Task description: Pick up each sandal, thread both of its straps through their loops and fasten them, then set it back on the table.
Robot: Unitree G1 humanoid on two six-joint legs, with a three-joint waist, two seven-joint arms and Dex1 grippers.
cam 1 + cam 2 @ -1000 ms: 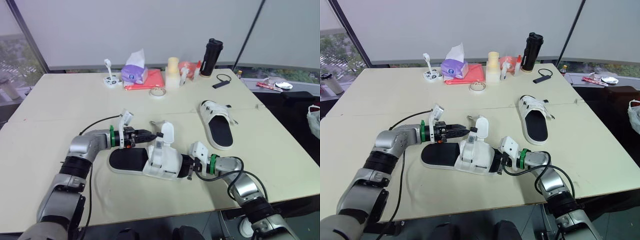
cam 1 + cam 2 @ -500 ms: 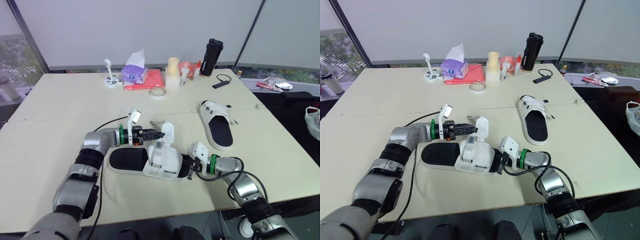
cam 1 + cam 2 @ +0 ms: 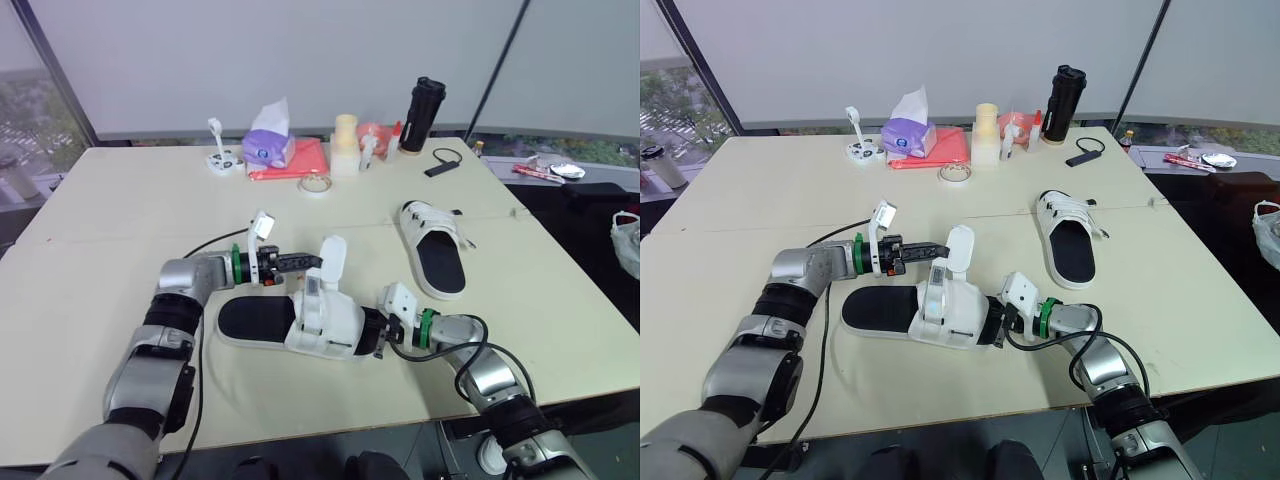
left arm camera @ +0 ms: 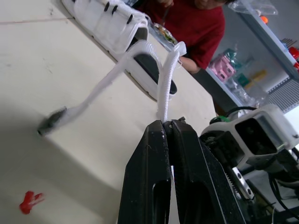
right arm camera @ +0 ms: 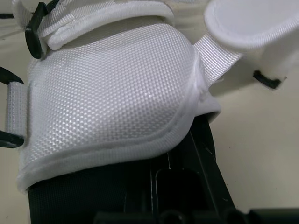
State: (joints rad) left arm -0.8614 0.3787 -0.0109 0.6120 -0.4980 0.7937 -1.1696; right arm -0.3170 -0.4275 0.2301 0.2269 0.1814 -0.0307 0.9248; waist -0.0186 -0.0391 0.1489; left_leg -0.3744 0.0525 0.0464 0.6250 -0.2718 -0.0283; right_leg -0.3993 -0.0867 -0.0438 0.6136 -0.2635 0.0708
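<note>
The near white sandal [image 3: 300, 320] with a black footbed lies on the table in front of me. One of its straps [image 3: 332, 260] stands upright, and my left gripper [image 3: 316, 262] is shut on that strap's edge; the left wrist view has the strap [image 4: 167, 79] rising from between the closed fingers [image 4: 154, 154]. My right gripper [image 3: 372, 333] is shut on the sandal's toe end, with the white upper [image 5: 117, 93] right at its fingers. The second sandal [image 3: 435, 248] lies flat to the right, untouched.
Along the table's far side stand a tissue box [image 3: 268, 143], a red cloth [image 3: 300, 160], a tape roll [image 3: 316, 184], stacked cups [image 3: 346, 145] and a black bottle [image 3: 423, 113]. A person in a red top [image 4: 196, 23] sits beyond the table.
My left gripper has reached in from the left and closed on the upright strap, which now leans slightly away from it. The right arm and the sandal's sole have stayed put.
</note>
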